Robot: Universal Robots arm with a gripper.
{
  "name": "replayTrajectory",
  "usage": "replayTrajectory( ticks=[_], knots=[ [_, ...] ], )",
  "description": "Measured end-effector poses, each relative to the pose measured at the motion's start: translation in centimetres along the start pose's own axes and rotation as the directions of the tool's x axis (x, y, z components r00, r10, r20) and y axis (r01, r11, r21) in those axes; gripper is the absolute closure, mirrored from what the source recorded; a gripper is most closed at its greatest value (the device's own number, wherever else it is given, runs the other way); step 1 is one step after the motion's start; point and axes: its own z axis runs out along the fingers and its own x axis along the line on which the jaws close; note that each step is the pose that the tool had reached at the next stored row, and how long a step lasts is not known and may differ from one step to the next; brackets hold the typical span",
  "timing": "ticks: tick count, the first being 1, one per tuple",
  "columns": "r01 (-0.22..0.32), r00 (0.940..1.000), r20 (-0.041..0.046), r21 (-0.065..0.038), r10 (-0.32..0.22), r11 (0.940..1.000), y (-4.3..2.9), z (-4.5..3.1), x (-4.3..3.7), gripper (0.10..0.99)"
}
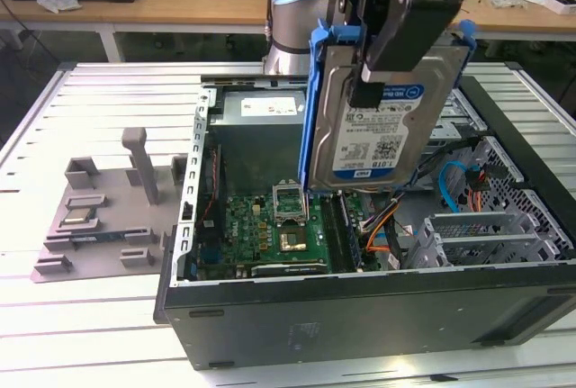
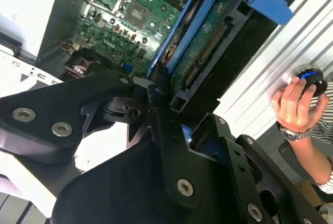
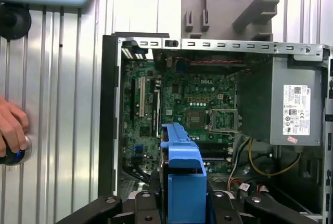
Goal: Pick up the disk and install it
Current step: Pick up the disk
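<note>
The disk (image 1: 382, 109), a silver hard drive with a blue-and-white label in a blue plastic carrier, hangs upright above the open computer case (image 1: 360, 316). My gripper (image 1: 364, 91) is shut on it from above, one black finger lying across the label face. In the second wrist view the disk (image 2: 208, 42) is seen edge-on, its circuit-board side showing, clamped in my gripper (image 2: 164, 91). In the first wrist view the blue carrier (image 3: 182, 167) sticks out from my gripper (image 3: 182, 206) over the motherboard (image 3: 182, 104).
Inside the case lie the green motherboard (image 1: 270, 230), a grey power-supply box (image 1: 256, 113) and a grey drive cage (image 1: 486, 235) at the exterior view's right. A grey parts fixture (image 1: 99, 217) sits beside the case. A person's hand (image 2: 291, 102) rests on a round knob.
</note>
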Motion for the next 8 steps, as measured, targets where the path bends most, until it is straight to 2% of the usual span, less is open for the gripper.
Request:
replayTrajectory(
  ticks=[5,8],
  knots=[
    [0.0,1.0,0.0,0.0,0.0,1.0,0.01,0.02,1.68,0.718],
    [-0.001,1.0,0.0001,-0.002,0.001,1.0,-0.52,0.06,2.57,0.718]
  ],
)
